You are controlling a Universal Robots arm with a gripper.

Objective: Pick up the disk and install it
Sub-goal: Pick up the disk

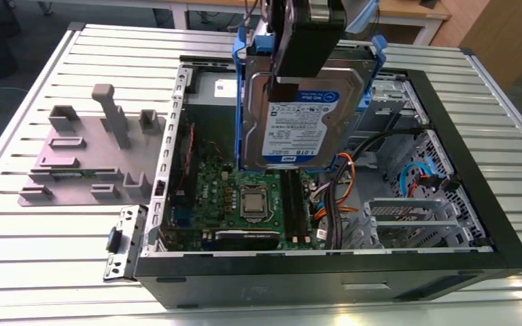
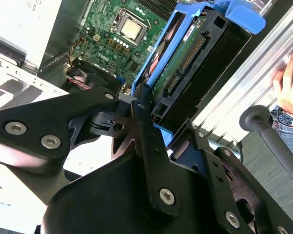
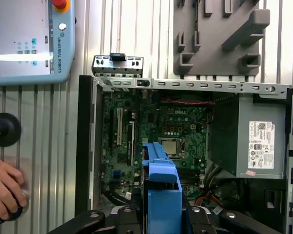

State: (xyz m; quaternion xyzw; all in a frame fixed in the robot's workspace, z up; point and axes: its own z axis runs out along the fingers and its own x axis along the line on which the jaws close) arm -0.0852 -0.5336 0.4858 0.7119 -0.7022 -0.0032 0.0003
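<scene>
The disk (image 1: pixel 304 122), a silver hard drive with a white-and-blue label in a blue plastic bracket, hangs upright above the open computer case (image 1: pixel 478 204). My gripper (image 1: pixel 308 41) is shut on its upper edge, the black fingers clamping the bracket. In the second wrist view the disk (image 2: pixel 185 58) shows edge-on with its green board and connector, held between the black fingers (image 2: pixel 146 131). In the first wrist view the blue bracket (image 3: pixel 162 190) hangs over the motherboard (image 3: pixel 156 126).
A grey plastic stand (image 1: pixel 89 156) with upright posts sits on the slatted table at the exterior view's left. A metal drive cage (image 1: pixel 415 217) and cables lie inside the case. A person's hand (image 3: pixel 5 187) rests beside a teach pendant (image 3: pixel 31 39).
</scene>
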